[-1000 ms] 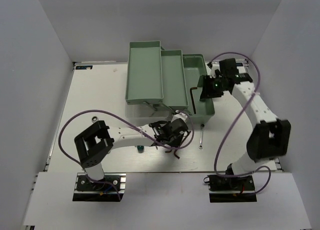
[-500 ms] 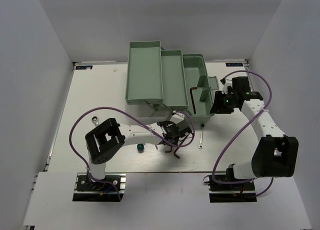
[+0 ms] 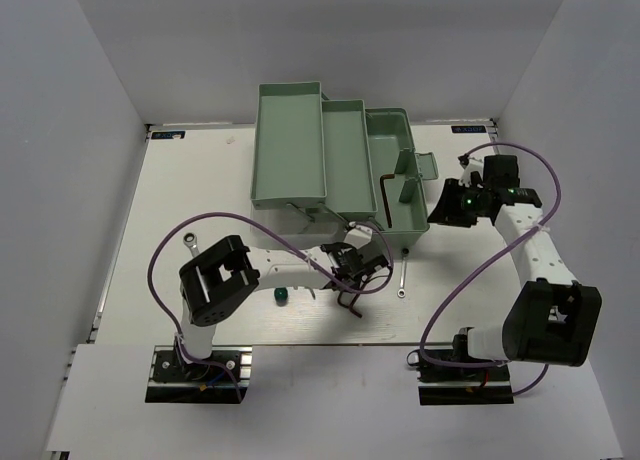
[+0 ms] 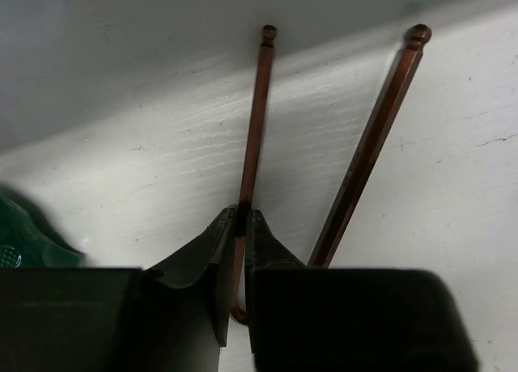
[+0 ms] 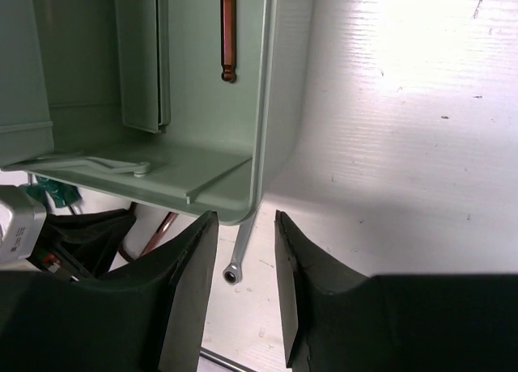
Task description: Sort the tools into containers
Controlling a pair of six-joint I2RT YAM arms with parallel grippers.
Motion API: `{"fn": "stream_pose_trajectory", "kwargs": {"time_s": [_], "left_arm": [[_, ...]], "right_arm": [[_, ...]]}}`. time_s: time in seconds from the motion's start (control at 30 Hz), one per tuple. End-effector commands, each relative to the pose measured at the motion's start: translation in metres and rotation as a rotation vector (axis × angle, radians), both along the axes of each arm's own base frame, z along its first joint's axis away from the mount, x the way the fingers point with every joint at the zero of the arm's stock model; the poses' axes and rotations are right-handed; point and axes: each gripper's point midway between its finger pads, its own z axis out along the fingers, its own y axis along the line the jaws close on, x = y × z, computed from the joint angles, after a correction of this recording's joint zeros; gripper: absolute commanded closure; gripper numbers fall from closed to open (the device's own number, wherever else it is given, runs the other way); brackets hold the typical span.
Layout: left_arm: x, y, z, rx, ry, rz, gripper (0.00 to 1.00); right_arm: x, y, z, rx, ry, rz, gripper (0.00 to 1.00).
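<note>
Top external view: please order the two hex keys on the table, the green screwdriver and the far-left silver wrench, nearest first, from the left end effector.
1. Hex keys: directly at the left end effector, which grips one of them.
2. Green screwdriver: to its left, near the front.
3. Silver wrench: farthest, far out to the left.

Left pincer (image 4: 240,226) clamped nearly shut; right pincer (image 5: 247,226) fingers parted.

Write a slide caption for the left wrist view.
Left hand pinches a thin hex key; a second hex key lies beside it on the white table.
</note>
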Motion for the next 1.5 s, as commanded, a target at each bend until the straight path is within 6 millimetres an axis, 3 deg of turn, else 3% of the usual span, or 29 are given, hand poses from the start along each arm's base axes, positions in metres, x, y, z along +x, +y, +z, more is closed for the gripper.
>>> {"fn": "stream_pose_trajectory", "kwargs": {"time_s": [0.0,0.07,0.17,0.23,0.3,0.4,0.43,0.47,0.5,0.53,0.77,0.87,0.9,1.0,1.07,1.1,1.13,1.17,1.37,1.43,1.47], "left_arm": [[-0.024,0.024,-0.034,0.1,0.092,-0.005,0.81],[-0.028,0.034,-0.042,0.122,0.102,-0.004,0.88],[-0.032,0.038,-0.049,0.138,0.118,-0.006,1.0],[-0.032,0.038,-0.049,0.138,0.118,-0.006,1.0],[-0.028,0.04,-0.04,0.137,0.091,0.001,1.0],[-0.027,0.033,-0.003,0.091,0.04,-0.045,1.0],[-0.025,0.028,0.009,0.068,0.022,-0.063,1.0],[-0.023,0.022,0.03,0.029,-0.003,-0.101,1.0],[-0.027,0.016,0.039,0.008,-0.012,-0.143,1.0],[-0.026,0.008,0.051,-0.025,-0.027,-0.177,1.0],[-0.047,-0.049,0.122,-0.257,-0.082,-0.518,1.0],[-0.045,-0.07,0.146,-0.33,-0.111,-0.596,1.0],[-0.043,-0.08,0.164,-0.373,-0.138,-0.615,1.0],[-0.031,-0.103,0.181,-0.406,-0.171,-0.629,1.0],[-0.01,-0.106,0.184,-0.376,-0.202,-0.573,1.0],[-0.002,-0.112,0.198,-0.377,-0.222,-0.546,1.0],[0.016,-0.114,0.184,-0.33,-0.225,-0.482,1.0],[0.034,-0.12,0.205,-0.35,-0.261,-0.431,1.0],[0.114,-0.127,0.21,-0.273,-0.337,-0.216,1.0],[0.131,-0.122,0.203,-0.225,-0.351,-0.17,1.0],[0.142,-0.126,0.214,-0.251,-0.373,-0.153,1.0]], "right_arm": [[-0.003,0.004,0.009,0.049,-0.023,0.01,0.6],[-0.004,0.005,0.01,0.066,-0.025,0.017,0.6],[-0.011,0.008,0.011,0.085,-0.027,0.056,0.51],[-0.016,0.012,0.012,0.103,-0.03,0.087,0.3],[-0.024,0.016,0.014,0.116,-0.067,0.147,0.1],[-0.031,0.02,0.02,0.126,-0.138,0.209,0.1],[-0.032,0.021,0.024,0.126,-0.16,0.218,0.17],[-0.035,0.022,0.025,0.14,-0.171,0.226,0.41],[-0.036,0.021,0.025,0.138,-0.176,0.222,0.79],[-0.035,0.02,0.024,0.13,-0.173,0.209,1.0],[-0.04,0.009,0.015,0.105,-0.133,0.16,1.0],[-0.038,-0.001,0.014,0.07,-0.146,0.108,1.0],[-0.037,-0.007,0.012,0.053,-0.144,0.084,1.0],[-0.037,-0.01,0.013,0.051,-0.155,0.061,1.0],[-0.037,-0.013,0.014,0.054,-0.157,0.045,1.0],[-0.036,-0.015,0.013,0.055,-0.155,0.039,1.0],[-0.037,-0.016,0.015,0.057,-0.159,0.032,1.0],[-0.036,-0.017,0.015,0.054,-0.16,0.03,1.0],[-0.038,-0.023,0.019,0.053,-0.191,0.008,1.0],[-0.04,-0.021,0.019,0.066,-0.187,0.01,1.0],[-0.04,-0.023,0.018,0.067,-0.181,0.004,1.0]]}}
